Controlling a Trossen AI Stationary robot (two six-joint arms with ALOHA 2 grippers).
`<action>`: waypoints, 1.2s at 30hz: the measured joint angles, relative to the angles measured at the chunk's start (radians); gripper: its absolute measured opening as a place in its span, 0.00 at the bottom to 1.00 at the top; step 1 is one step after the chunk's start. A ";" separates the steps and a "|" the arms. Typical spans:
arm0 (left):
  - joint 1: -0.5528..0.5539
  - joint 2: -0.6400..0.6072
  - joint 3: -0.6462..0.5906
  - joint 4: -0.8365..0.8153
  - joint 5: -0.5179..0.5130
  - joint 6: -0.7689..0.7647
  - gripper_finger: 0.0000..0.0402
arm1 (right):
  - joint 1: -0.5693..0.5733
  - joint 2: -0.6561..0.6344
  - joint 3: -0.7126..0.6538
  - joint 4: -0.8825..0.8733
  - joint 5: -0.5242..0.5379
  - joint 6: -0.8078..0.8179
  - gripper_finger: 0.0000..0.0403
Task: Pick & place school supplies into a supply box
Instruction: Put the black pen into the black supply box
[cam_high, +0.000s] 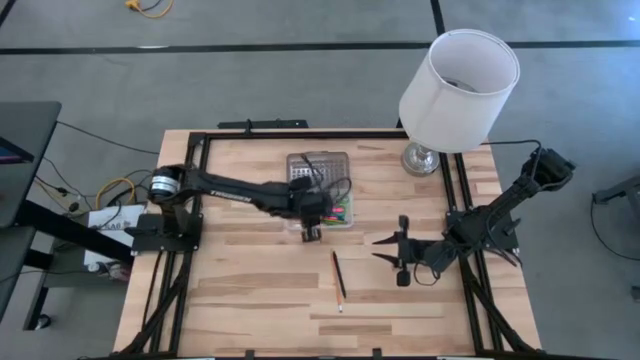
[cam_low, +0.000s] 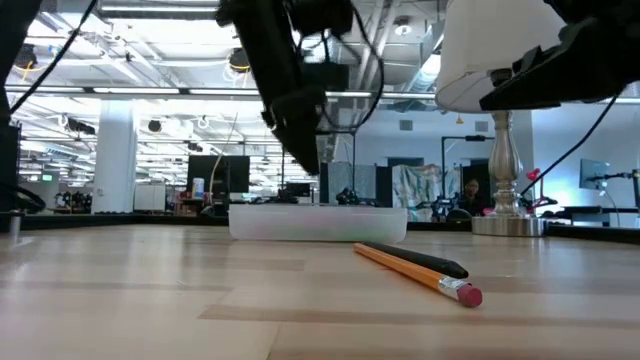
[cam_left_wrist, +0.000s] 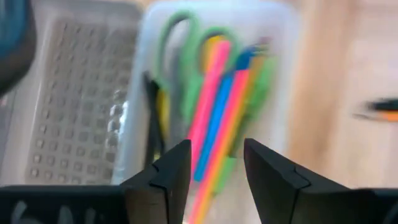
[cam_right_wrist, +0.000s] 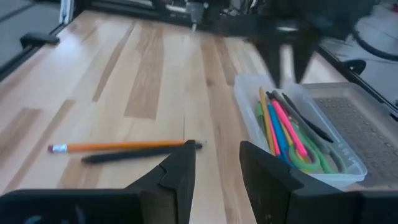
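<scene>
You are hovering the left tool, fingers apart and empty, over the supply box near the table's far edge, while the pencil and black pen lie mid-table before the open right tool.

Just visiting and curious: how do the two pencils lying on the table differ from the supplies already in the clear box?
The orange pencil and black pencil lie side by side on bare wood, apart from the supply box; the boxed supplies lie bunched inside it. The pencils are plain orange and black; the boxed ones are pink, blue, green, with green-handled scissors. The left gripper hangs by the box; nothing holds the pencils. All are slim.
</scene>
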 joint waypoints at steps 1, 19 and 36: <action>-0.026 -0.008 0.000 0.000 -0.009 0.006 0.36 | -0.008 0.000 0.000 0.012 -0.003 0.000 0.30; -0.580 -0.044 -0.105 0.057 -0.554 -0.121 0.36 | -0.133 0.153 0.073 0.179 -0.215 0.131 0.30; -0.796 -0.043 -0.254 0.086 -0.912 -0.350 0.36 | -0.133 0.560 0.478 -0.141 -0.202 0.453 0.30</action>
